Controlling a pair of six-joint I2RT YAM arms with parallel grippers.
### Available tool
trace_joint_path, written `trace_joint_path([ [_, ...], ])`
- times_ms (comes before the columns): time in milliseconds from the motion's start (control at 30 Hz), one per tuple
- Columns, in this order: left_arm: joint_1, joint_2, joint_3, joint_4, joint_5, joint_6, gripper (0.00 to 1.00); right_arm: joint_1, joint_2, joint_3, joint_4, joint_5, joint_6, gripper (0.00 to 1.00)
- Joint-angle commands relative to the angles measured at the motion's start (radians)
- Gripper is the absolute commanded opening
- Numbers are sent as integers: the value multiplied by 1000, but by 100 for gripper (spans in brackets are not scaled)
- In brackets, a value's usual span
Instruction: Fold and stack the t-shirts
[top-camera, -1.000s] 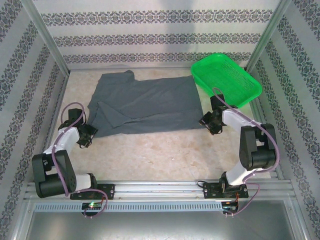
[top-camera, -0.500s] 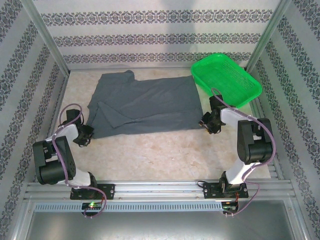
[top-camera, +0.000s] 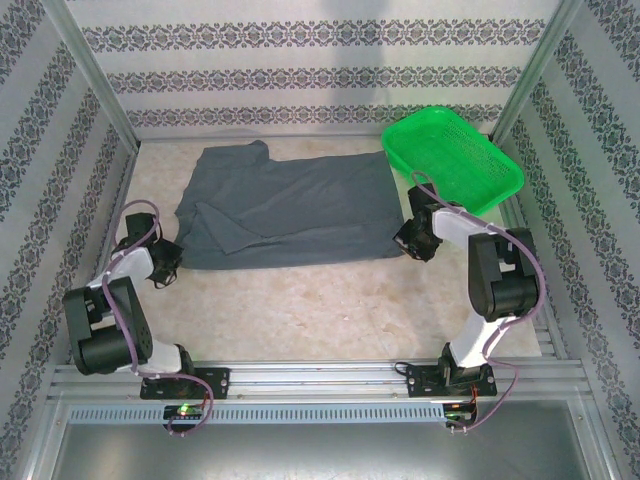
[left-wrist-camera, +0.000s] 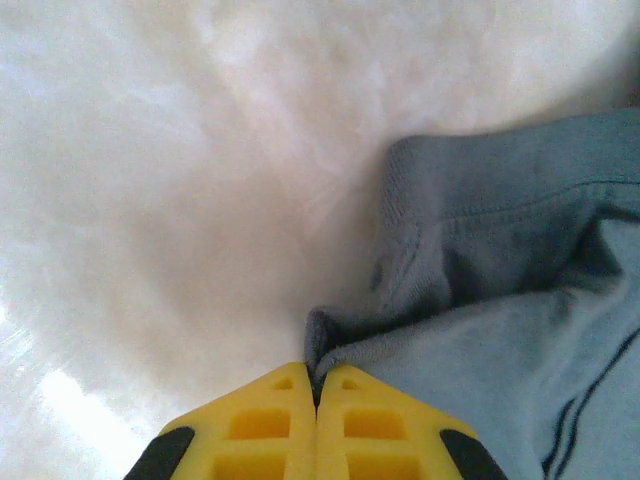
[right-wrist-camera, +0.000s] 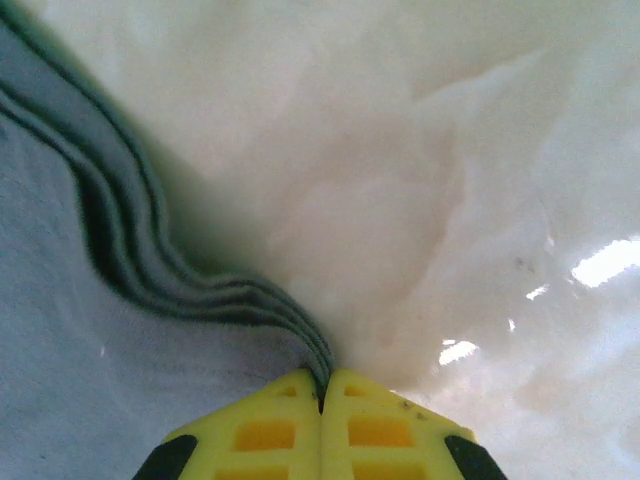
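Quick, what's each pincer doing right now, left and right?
Left pincer: closed, pinching an edge of the dark slate-grey soft cloth t-shirt.
Right pincer: closed, pinching the layered edge of the same t-shirt.

Bench (top-camera: 320, 300): pale beige, marbled, glossy; bright glare patches (right-wrist-camera: 600, 262) on surface. Walls (top-camera: 300, 60) at far, left and right sides: white paper, grey floral bands. Aluminium posts (top-camera: 95, 75) at far corners. Slotted aluminium rail (top-camera: 320, 375) along near edge; grey metal panel (top-camera: 300, 450) beyond it.
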Motion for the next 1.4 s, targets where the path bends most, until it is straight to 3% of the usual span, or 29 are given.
trace_joint_path([
  [0,14,-56,19,-139,-90,-33,0,14,-83,-53,-84,78,43,0],
  [300,11,-225,-104,-242,-196,-184,0,38,-191,-166,-139,95,69,0],
  [667,9,-429,-197,-419,-244,-189,0,45,-369,-311,-260,134,70,0],
  [933,8,-420,-217,-412,-247,-196,0,42,-371,-382,-231,96,86,0],
  [1000,9,-418,-221,-406,-239,-199,12,41,-378,-379,-232,91,85,0],
  [1167,-8,-476,-149,-427,-210,-226,26,58,-460,-322,-259,99,66,33],
  [1367,-285,-520,-25,-516,-302,-351,41,231,-561,-192,-218,172,-52,49],
])
